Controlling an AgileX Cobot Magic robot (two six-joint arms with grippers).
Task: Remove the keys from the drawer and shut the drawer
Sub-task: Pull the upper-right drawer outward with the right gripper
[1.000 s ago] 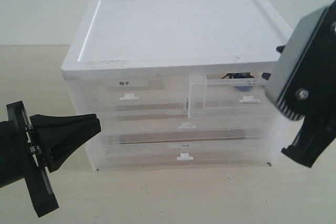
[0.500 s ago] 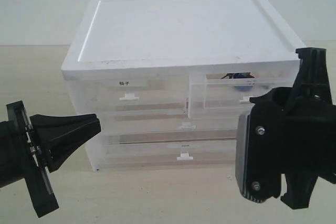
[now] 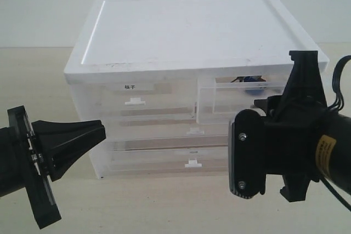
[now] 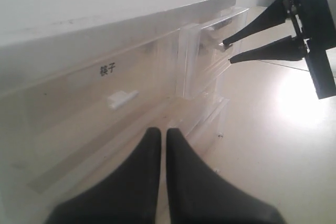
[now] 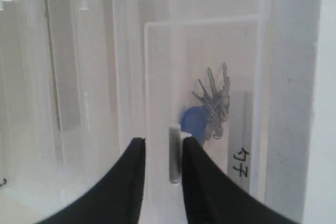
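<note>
The keys (image 5: 212, 100) with their round blue fob (image 5: 193, 120) lie inside the half-width clear drawer (image 5: 157, 72), which stands pulled out a little from the cabinet's upper right (image 3: 219, 100). My right gripper (image 5: 161, 148) is open at the drawer front, its fingers either side of the small white tab handle (image 5: 175, 156), which lies against one finger. The left wrist view shows the same two fingers (image 4: 247, 27) apart at the drawer (image 4: 207, 30). My left gripper (image 4: 159, 132) is shut on nothing, raised above the table at the cabinet's left front (image 3: 101, 130).
The white-topped cabinet (image 3: 186, 26) stands on a pale table (image 3: 164, 201). Its other half-width drawer, with a bold black label (image 3: 130, 86), and the full-width drawers (image 3: 164, 146) below are closed. The right arm's body (image 3: 290, 146) hides the cabinet's lower right front.
The right arm has come down from the upper right and swung in front of the pulled-out drawer, turning its gripper toward the handle. The left arm has not moved.
</note>
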